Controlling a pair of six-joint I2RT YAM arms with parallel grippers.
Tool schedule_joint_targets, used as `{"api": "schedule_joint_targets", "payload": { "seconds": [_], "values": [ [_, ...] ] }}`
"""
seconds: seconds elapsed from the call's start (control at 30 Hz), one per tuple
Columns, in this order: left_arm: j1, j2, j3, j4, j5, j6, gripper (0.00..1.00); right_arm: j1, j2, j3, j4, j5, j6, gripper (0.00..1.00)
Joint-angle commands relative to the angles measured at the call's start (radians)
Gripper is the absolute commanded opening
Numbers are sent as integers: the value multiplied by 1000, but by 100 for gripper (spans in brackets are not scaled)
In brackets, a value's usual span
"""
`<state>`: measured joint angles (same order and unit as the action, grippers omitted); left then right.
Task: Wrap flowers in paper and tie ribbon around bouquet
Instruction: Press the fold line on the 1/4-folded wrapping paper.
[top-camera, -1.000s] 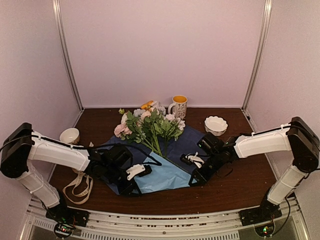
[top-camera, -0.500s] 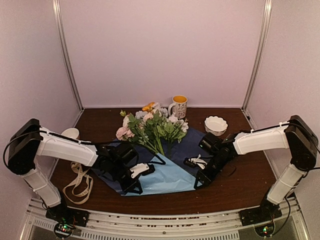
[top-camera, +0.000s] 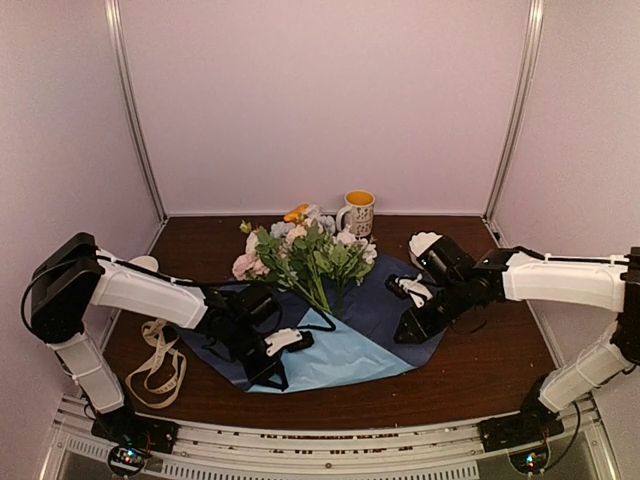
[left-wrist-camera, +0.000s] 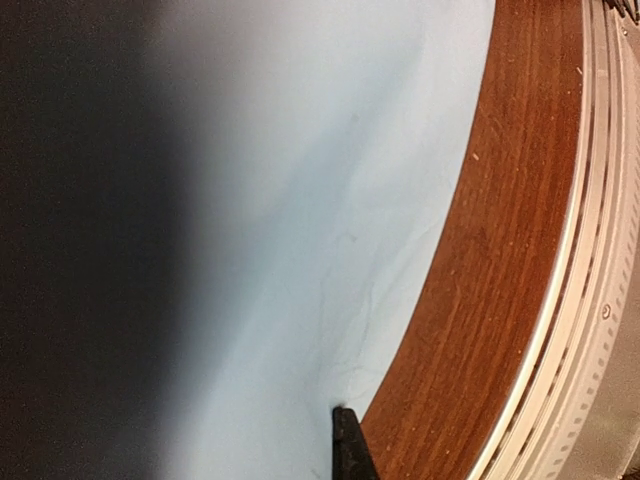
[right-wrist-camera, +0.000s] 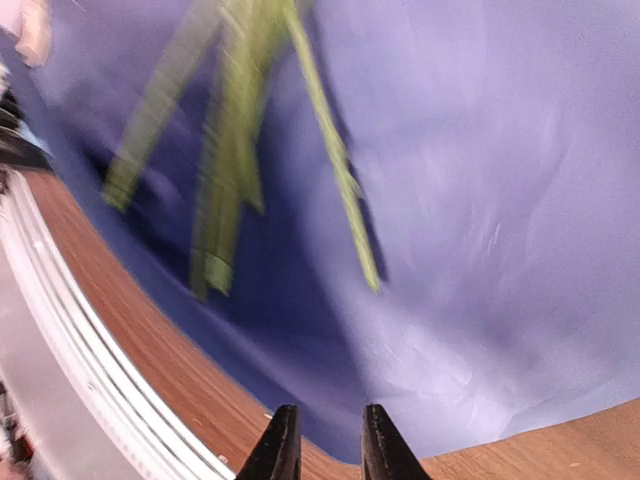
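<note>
Backed away rightward since a second ago: right gripper (right-wrist-camera: 324, 435), fingers slightly parted and empty, just above the paper (top-camera: 345, 352). Pinched shut on its near edge: left gripper (top-camera: 270, 376), flowers (top-camera: 305, 252) beyond.

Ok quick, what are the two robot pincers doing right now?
Left pincer: closed, pinching the near edge of the thin light blue paper sheet.
Right pincer: slightly open, holding nothing.
</note>
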<state>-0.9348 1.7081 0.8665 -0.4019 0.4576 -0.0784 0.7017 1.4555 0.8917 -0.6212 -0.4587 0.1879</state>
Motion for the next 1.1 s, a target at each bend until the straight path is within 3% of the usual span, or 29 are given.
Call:
{"api": "schedule_joint_targets", "payload": {
  "seconds": [0.0,0.17,0.33,0.67,0.87,1.0,1.07],
  "values": [
    [12,24,-10,-12,41,16,0,119,-102,18,162,74,112,21],
    [24,28,-11,-11,52,10,0,250,-30,-15,450,-29,225,17],
    [24,21,-15,-7,61,7,7,267,65,-104,623,-47,295,13],
    [63,-38,-34,-27,34,-50,16,240,153,-129,436,143,250,8],
    [80,-46,-26,-70,37,-54,13,240,160,-144,414,163,246,8],
    [93,-29,-33,-85,53,-99,1,239,158,-134,362,194,232,10],
    [97,-19,-48,-60,79,-123,0,241,131,-116,330,220,207,10]
  ]
}}
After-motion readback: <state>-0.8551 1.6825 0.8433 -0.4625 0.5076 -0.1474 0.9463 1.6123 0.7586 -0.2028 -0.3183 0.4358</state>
